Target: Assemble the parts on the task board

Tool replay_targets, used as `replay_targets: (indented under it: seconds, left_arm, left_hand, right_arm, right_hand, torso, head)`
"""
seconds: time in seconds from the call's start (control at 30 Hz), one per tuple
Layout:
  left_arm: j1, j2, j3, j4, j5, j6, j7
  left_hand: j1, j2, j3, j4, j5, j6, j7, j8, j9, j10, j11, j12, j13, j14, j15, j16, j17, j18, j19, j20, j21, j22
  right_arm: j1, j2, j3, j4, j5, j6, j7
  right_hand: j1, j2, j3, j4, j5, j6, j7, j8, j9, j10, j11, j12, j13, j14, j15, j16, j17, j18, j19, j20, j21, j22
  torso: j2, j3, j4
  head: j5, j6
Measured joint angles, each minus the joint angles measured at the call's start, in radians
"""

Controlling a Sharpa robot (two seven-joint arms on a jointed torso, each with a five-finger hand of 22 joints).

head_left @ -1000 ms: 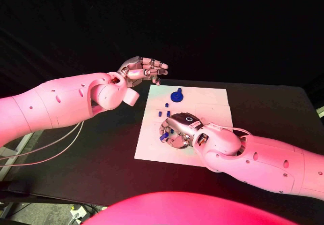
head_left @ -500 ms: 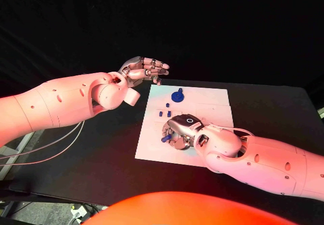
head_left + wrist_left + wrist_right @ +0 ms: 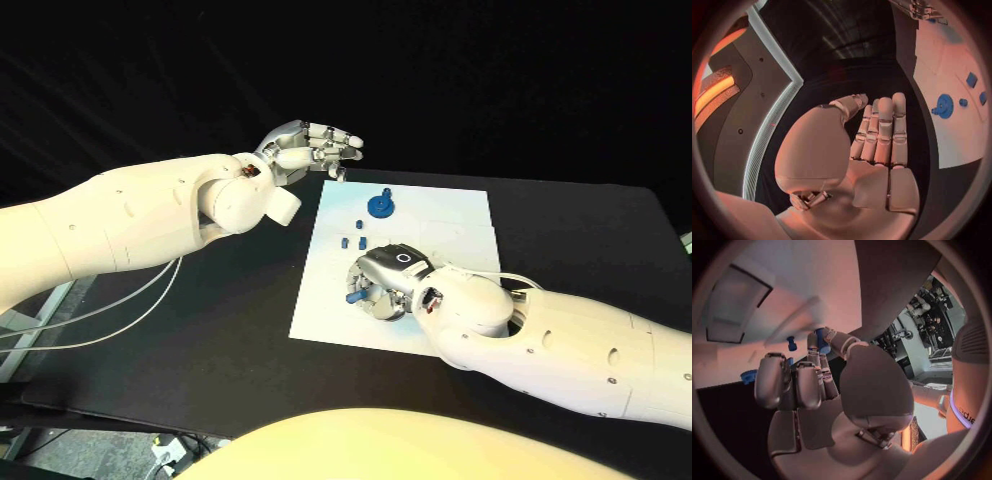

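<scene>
The white task board (image 3: 450,214) lies in the middle of the black table. My right hand (image 3: 387,284) hovers low over the board's near half and pinches a small blue peg (image 3: 353,296) (image 3: 822,339) between thumb and a finger. A round blue gear-like part (image 3: 379,206) (image 3: 944,106) stands at the board's far end. Some small blue pieces (image 3: 351,241) (image 3: 971,79) lie between it and my right hand. My left hand (image 3: 312,148) (image 3: 878,131) is raised beyond the board's far left corner, fingers extended side by side, holding nothing.
Black table (image 3: 216,300) surrounds the board on all sides. My left forearm (image 3: 130,215) spans the table's left side and my right forearm (image 3: 562,340) crosses its near right. White cables (image 3: 101,315) hang at the left edge.
My right hand has shifted slightly toward the near edge, and the blue peg in it has tipped more level. My left hand has stayed put.
</scene>
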Motion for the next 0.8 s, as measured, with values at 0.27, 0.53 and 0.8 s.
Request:
replay_targets:
  seconds: [0.27, 0.53, 0.8]
  left_arm:
    - [0.0, 0.001, 0.0, -0.001, 0.0, 0.004, -0.002]
    - [0.0, 0.001, 0.0, -0.001, 0.0, 0.005, -0.003]
    - [0.0, 0.002, 0.0, -0.002, 0.0, 0.006, -0.004]
  left_hand:
    - [0.0, 0.0, 0.0, 0.0, 0.0, 0.0, 0.0, 0.0, 0.0, 0.0, 0.0, 0.0, 0.0, 0.0, 0.0, 0.0, 0.0, 0.0, 0.0, 0.0, 0.0, 0.0]
    - [0.0, 0.0, 0.0, 0.0, 0.0, 0.0, 0.0, 0.0, 0.0, 0.0, 0.0, 0.0, 0.0, 0.0, 0.0, 0.0, 0.0, 0.0, 0.0, 0.0, 0.0, 0.0]
    - [0.0, 0.0, 0.0, 0.0, 0.0, 0.0, 0.0, 0.0, 0.0, 0.0, 0.0, 0.0, 0.0, 0.0, 0.0, 0.0, 0.0, 0.0, 0.0, 0.0, 0.0, 0.0]
  right_arm:
    - [-0.001, 0.008, -0.001, 0.001, -0.01, -0.007, -0.017]
    - [0.0, 0.018, 0.0, 0.001, -0.017, 0.019, -0.039]
    - [0.002, 0.033, 0.002, 0.004, -0.03, 0.056, -0.076]
  right_hand:
    - [0.0, 0.0, 0.0, 0.0, 0.0, 0.001, -0.001, 0.0, -0.001, 0.0, 0.0, 0.006, 0.012, 0.0, 0.0, 0.0, 0.001, 0.0, 0.0, 0.0, 0.0, 0.0]
    - [0.0, 0.0, 0.0, 0.0, 0.0, 0.002, -0.001, 0.0, 0.0, 0.002, -0.002, 0.012, 0.013, 0.0, 0.0, 0.0, 0.005, 0.0, 0.0, 0.0, 0.0, 0.0]
    - [0.0, 0.0, 0.0, 0.0, 0.0, 0.001, -0.002, 0.0, 0.001, 0.028, -0.005, 0.035, 0.034, 0.0, 0.0, 0.0, 0.005, 0.0, 0.0, 0.0, 0.0, 0.0]
  torso:
    - [0.0, 0.0003, 0.0]
    - [0.0, -0.0003, 0.0]
    - [0.0, -0.0009, 0.0004]
  head:
    - [0.0, 0.0]
    - [-0.001, 0.0]
    - [-0.001, 0.0]
